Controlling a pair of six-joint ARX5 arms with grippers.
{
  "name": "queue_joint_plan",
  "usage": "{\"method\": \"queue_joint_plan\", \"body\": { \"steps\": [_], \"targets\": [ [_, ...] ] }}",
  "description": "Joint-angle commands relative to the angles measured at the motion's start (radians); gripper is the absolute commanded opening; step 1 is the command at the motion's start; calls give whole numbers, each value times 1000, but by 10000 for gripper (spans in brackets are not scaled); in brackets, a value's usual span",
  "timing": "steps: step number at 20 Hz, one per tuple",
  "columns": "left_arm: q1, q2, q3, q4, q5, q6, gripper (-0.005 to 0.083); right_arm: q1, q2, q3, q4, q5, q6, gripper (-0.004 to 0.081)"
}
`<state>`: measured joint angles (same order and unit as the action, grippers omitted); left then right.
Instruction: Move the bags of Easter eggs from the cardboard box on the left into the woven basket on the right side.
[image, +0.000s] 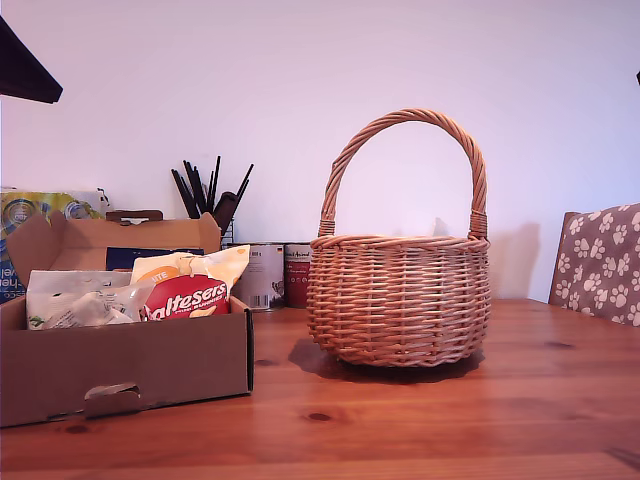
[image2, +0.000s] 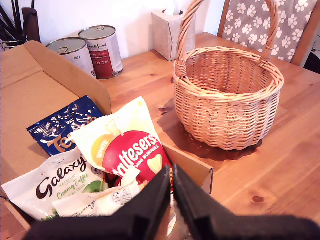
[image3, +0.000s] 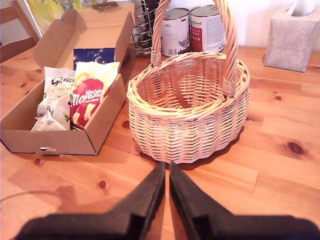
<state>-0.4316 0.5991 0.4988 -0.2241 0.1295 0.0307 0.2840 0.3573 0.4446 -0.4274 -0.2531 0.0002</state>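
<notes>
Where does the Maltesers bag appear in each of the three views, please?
Exterior view: Maltesers bag stands in the cardboard box at that view's left.
First wrist view: Maltesers bag in the box, just beyond my first gripper.
Second wrist view: Maltesers bag in the box.
Shared landmark: the woven basket beside the box.

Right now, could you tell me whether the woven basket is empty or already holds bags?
Empty: both wrist views show only bare wicker inside the woven basket.

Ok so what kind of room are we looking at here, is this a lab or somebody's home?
Most likely a home dining or kitchen area: a wooden table, a chair with paw-print fabric, and two tins and a tissue box near the wall.
</notes>
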Motion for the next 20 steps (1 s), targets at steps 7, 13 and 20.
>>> {"method": "queue_joint_plan", "body": {
  "steps": [7,13,20],
  "targets": [
    [-2,-3,-21,14,0,-5,-21,3,0,-4,-95,2,2,-13],
    [-2,-3,5,-4,1,5,-21,4,7,20,-42,-83,4,-13],
    [43,158,135,-146,40,300,-21,4,104,50,-35,-125,-6,-13]
  ]
}}
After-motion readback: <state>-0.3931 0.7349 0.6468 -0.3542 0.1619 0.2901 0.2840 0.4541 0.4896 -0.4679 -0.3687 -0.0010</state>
